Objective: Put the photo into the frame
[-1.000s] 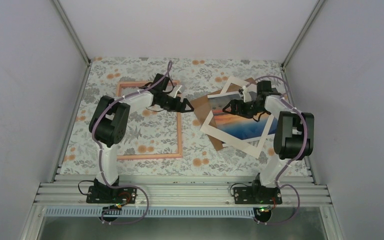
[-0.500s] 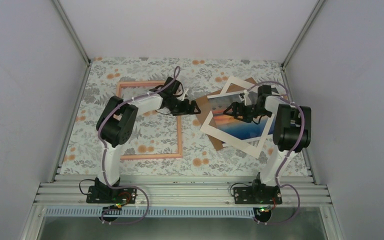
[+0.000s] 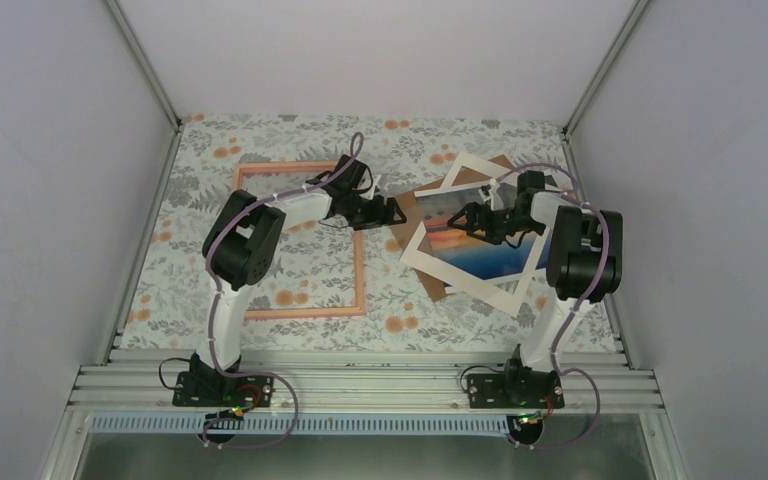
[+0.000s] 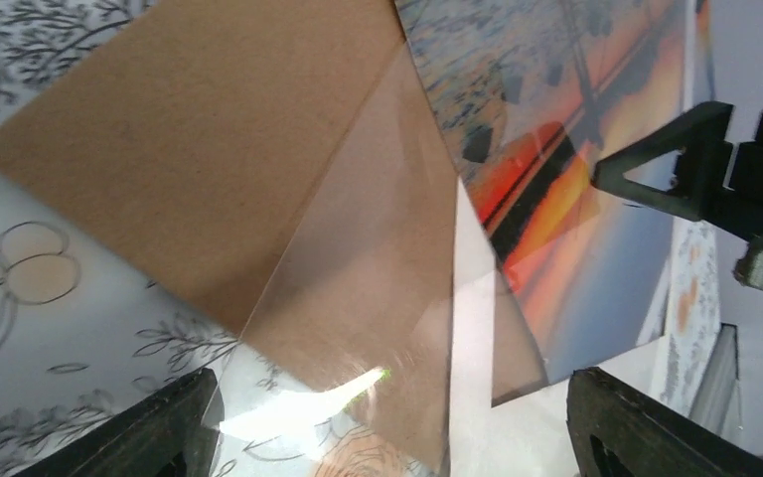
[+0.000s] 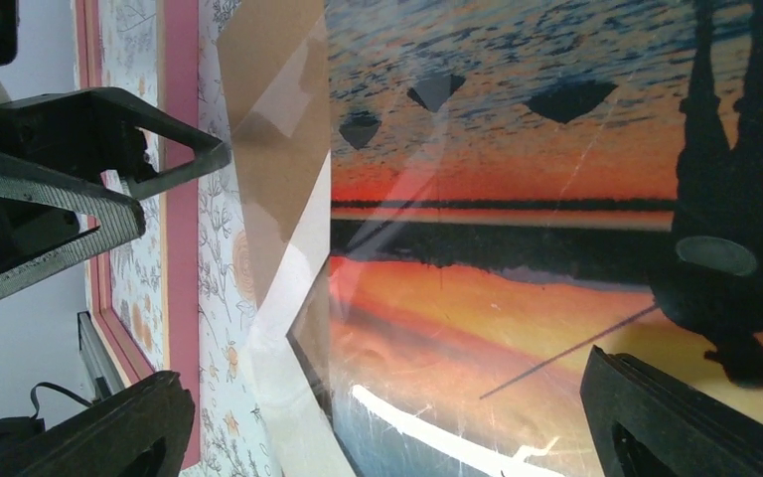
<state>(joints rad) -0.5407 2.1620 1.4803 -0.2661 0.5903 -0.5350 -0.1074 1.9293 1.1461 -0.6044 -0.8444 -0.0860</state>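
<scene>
I log the photo (image 3: 490,252), glossy orange sunset over blue water with dark shapes, possibly figures, near the counter's (image 3: 260,130) right edge; left gripper (image 3: 392,212) and right gripper (image 3: 463,216) both gape.

photo (image 3: 488,256): part hidden by right gripper (image 3: 467,215) | frame (image 3: 360,285): corner behind left arm (image 3: 298,206)

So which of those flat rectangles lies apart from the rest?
The pink frame, alone on the left; the mat, photo and brown board overlap in a pile on the right.

Floral tablecloth (image 3: 400,135) between plain white walls (image 3: 50,200).
</scene>
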